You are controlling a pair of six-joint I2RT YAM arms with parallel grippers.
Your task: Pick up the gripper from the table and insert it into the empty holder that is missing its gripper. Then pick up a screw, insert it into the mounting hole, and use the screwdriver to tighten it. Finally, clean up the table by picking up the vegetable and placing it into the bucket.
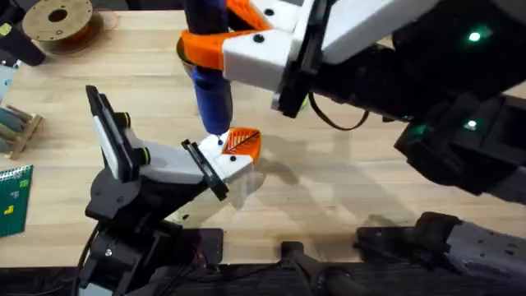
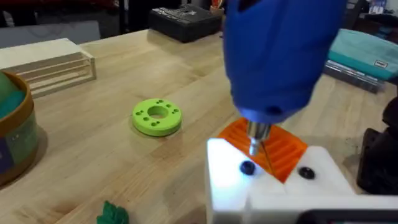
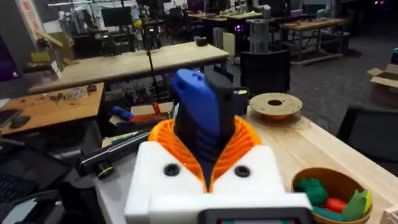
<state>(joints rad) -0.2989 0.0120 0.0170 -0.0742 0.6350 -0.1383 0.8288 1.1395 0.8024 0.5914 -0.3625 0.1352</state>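
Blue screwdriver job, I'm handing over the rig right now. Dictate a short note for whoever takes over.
Right pincer: shut on the chunky blue power screwdriver, bit pointing down.
Left pincer: under the bit.
Done: the orange ribbed plastic fingertip sits in the white plastic holder block; the bit is at a dark screw head.
Left: finish tightening (tightness cannot be judged), then move the dark green leafy toy vegetable, lying on the table, into the round olive-yellow bucket.

The light wooden table [image 1: 345, 189] carries a wooden spool [image 1: 57, 20], a green ring-shaped disc [image 2: 157, 116] and the vegetable [image 2: 112, 213].
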